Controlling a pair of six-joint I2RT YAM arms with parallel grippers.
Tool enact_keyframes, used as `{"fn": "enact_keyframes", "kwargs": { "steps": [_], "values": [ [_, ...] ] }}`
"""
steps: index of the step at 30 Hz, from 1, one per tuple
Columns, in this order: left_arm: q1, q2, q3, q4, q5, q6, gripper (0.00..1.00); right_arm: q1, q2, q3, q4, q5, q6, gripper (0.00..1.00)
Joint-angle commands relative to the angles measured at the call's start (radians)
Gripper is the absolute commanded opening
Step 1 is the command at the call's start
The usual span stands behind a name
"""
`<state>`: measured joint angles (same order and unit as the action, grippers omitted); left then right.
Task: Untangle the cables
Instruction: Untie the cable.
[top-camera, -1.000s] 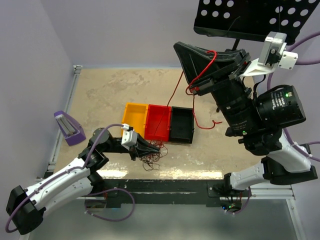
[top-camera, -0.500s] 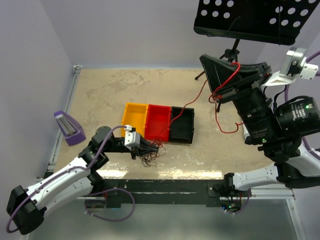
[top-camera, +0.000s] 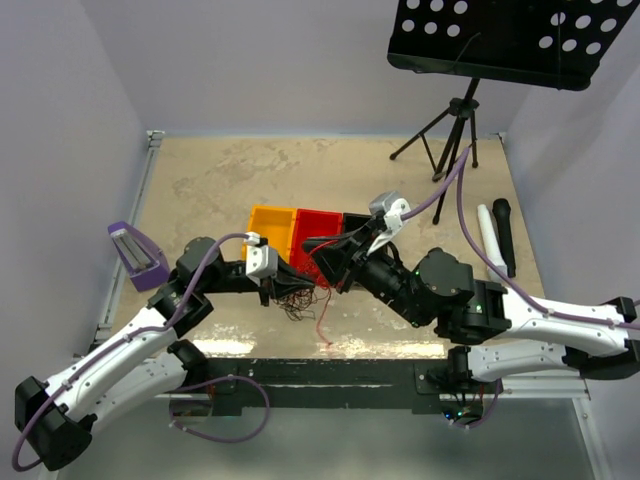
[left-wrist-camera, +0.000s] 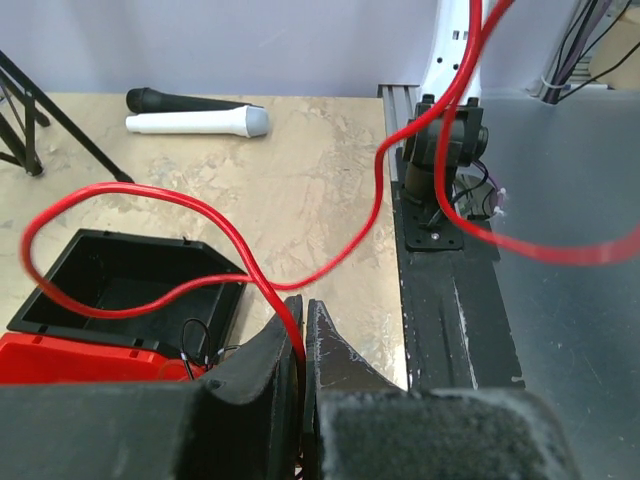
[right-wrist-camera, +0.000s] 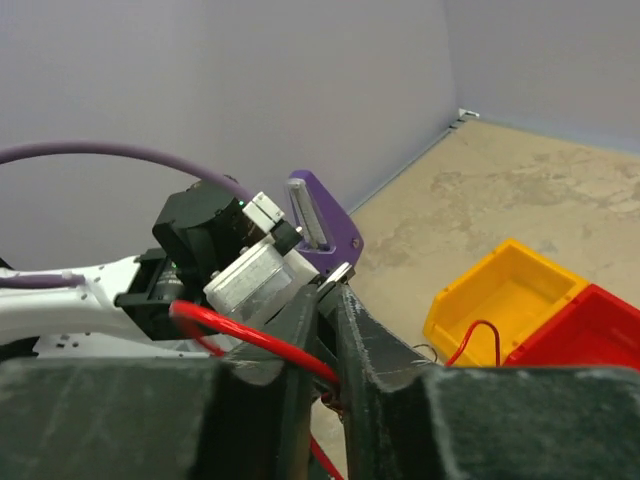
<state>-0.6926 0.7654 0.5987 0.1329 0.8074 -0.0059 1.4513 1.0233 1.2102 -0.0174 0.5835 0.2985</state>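
Where the left claw (left-wrist-camera: 303, 312) pinches it, a red cable (left-wrist-camera: 380, 190) trails nearward.

Two robot arms, the left arm (top-camera: 110, 365) and the right arm (top-camera: 560, 318), are showing white shells between bulky black joints. A lilac hose (right-wrist-camera: 100, 150) is running along each, past a small white camera block (top-camera: 262, 262). Black wedge-shaped fingers (left-wrist-camera: 338, 358) are tapering to blunt tips.

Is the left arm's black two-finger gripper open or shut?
Shut. In the left wrist view the left gripper pinches the thin red wire between nearly touching fingertips.
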Motion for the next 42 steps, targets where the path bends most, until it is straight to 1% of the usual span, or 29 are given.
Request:
{"fn": "enact_keyframes", "kwargs": {
  "steps": [1,4,9,10,11,13,17,23,29,34,42],
  "values": [
    [0.008,-0.009,0.056,-0.025,0.036,0.026,0.0,-0.003,-0.032,0.04,-0.067,-0.053,-0.01,0.25],
    [0.008,-0.009,0.075,-0.064,0.079,0.059,0.0,-0.003,-0.012,0.063,-0.163,-0.047,-0.048,0.33],
    [0.008,-0.009,0.124,-0.131,0.13,0.112,0.0,-0.003,0.015,0.058,-0.275,-0.042,-0.096,0.37],
    [0.008,-0.006,0.137,-0.131,0.137,0.118,0.0,-0.002,0.021,0.052,-0.288,-0.042,-0.107,0.37],
    [0.008,-0.006,0.148,-0.175,0.147,0.127,0.0,-0.002,0.027,0.048,-0.3,-0.048,-0.116,0.38],
    [0.008,-0.003,0.173,-0.213,0.167,0.144,0.0,-0.003,0.035,0.038,-0.306,-0.053,-0.151,0.4],
    [0.008,0.006,0.213,-0.269,0.206,0.182,0.0,-0.002,0.037,0.035,-0.311,-0.105,-0.235,0.43],
    [0.008,0.005,0.22,-0.303,0.204,0.216,0.0,0.006,0.032,0.046,-0.357,-0.11,-0.341,0.46],
    [0.008,0.006,0.237,-0.36,0.153,0.271,0.0,0.035,0.075,0.068,-0.449,-0.076,-0.354,0.47],
    [0.008,0.005,0.24,-0.366,0.145,0.285,0.0,0.038,0.064,0.062,-0.454,-0.12,-0.343,0.49],
    [0.008,0.002,0.246,-0.383,0.157,0.296,0.0,0.04,0.081,0.065,-0.478,-0.131,-0.355,0.49]
  ]
}}
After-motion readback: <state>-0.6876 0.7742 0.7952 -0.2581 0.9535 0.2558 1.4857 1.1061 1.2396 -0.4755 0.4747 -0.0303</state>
